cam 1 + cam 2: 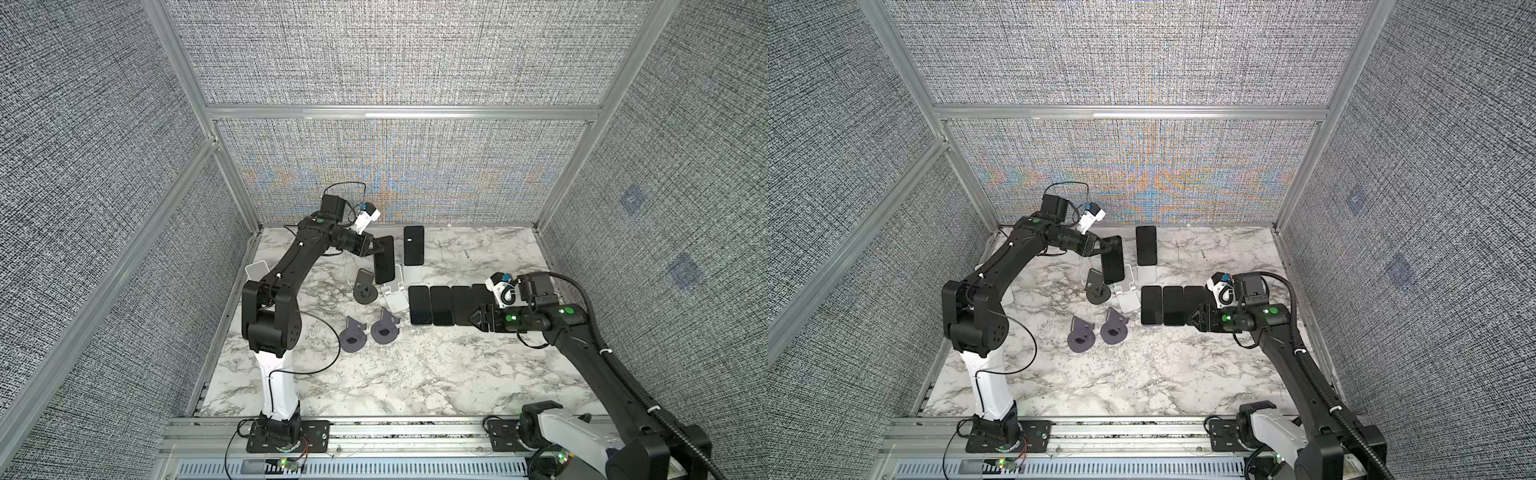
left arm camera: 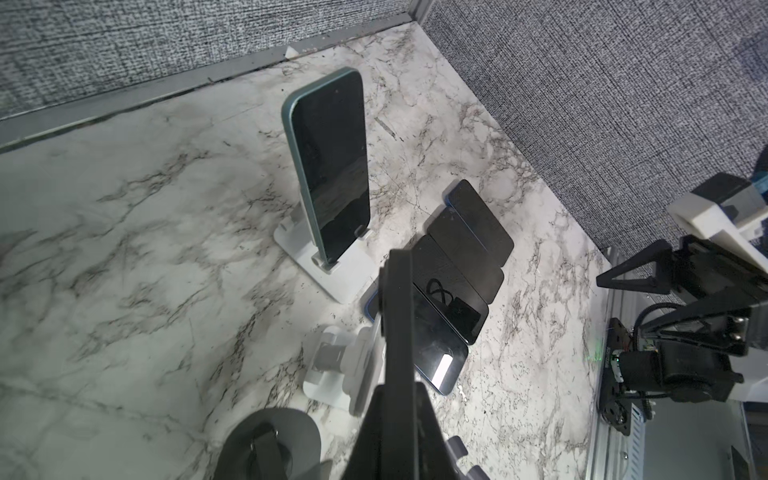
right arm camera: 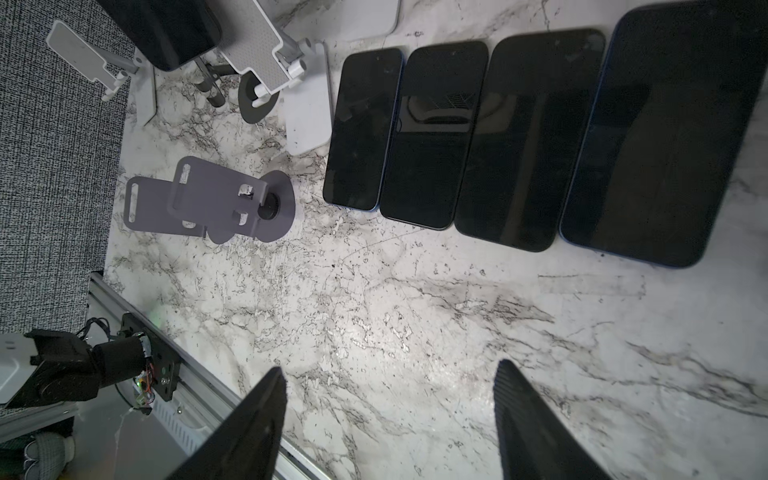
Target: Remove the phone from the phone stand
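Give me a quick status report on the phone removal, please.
Left gripper shut on phone, held clear of white stand. Right gripper open, empty, by flat phones. Another phone stands behind; path looks clear.

Two high views of the whole table (image 1: 374, 374), one close view per wrist.
From above and in front in both top views, looking down toward the back wall (image 1: 395, 166); left wrist close, facing across the row of phones (image 2: 461, 266); right wrist low behind the right tool (image 3: 390, 365), looking down on the same row (image 3: 523, 137).
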You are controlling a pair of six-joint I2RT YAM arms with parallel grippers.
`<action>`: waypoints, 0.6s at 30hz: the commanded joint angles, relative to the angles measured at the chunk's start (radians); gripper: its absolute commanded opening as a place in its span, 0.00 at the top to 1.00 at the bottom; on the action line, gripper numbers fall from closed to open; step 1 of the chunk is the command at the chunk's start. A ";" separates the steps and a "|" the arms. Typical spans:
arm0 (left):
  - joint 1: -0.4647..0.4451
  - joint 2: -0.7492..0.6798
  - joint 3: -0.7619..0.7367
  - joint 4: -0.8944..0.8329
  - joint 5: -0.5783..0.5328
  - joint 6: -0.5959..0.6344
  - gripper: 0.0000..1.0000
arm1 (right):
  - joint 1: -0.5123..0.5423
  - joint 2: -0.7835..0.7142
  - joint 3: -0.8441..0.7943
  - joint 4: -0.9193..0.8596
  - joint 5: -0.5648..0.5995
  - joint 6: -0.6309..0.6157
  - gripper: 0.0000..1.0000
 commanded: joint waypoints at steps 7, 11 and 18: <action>-0.020 -0.216 -0.272 0.244 -0.007 -0.506 1.00 | 0.148 0.052 0.178 -0.096 0.132 -0.005 0.32; -0.033 -0.265 -0.335 0.285 0.028 -0.616 1.00 | 0.230 0.085 0.253 -0.122 0.170 -0.001 0.32; -0.099 -0.230 -0.436 0.356 0.196 -0.746 1.00 | 0.383 0.192 0.391 -0.193 0.223 0.029 0.25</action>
